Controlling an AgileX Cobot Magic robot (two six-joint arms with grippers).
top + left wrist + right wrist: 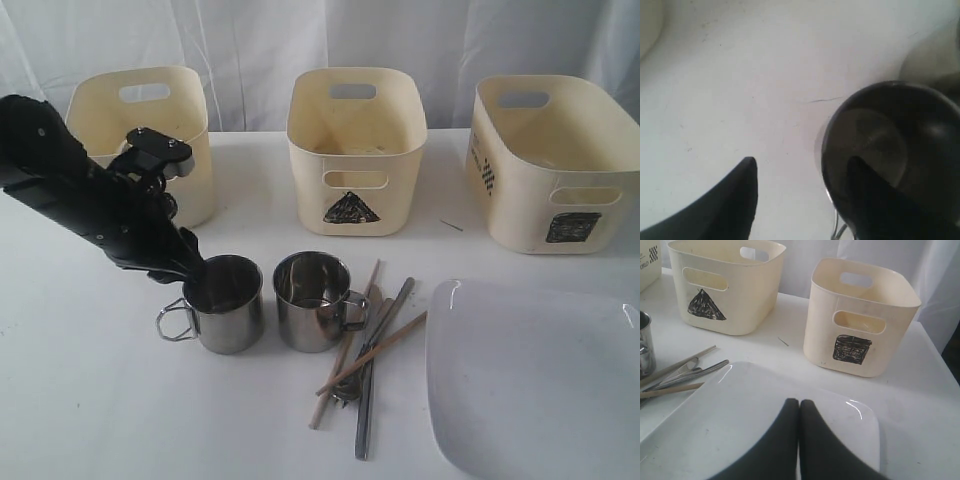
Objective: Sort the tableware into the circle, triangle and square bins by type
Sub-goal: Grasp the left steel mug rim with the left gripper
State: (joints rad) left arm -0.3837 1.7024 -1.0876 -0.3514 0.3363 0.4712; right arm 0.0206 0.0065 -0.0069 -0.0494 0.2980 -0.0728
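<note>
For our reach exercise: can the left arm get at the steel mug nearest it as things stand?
Likely yes: the left tool is open astride the rim of the left mug, nothing between.

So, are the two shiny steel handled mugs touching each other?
Apart. The exterior view shows a thin strip of white table between the left steel mug and the right steel mug.

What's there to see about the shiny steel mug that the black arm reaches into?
The shiny steel mug stands upright on the white table, empty, its wire loop handle pointing away from the second steel mug beside it, a gap between them. The open left gripper straddles its rim: one black finger inside, the other outside. Whether it touches is unclear.
</note>
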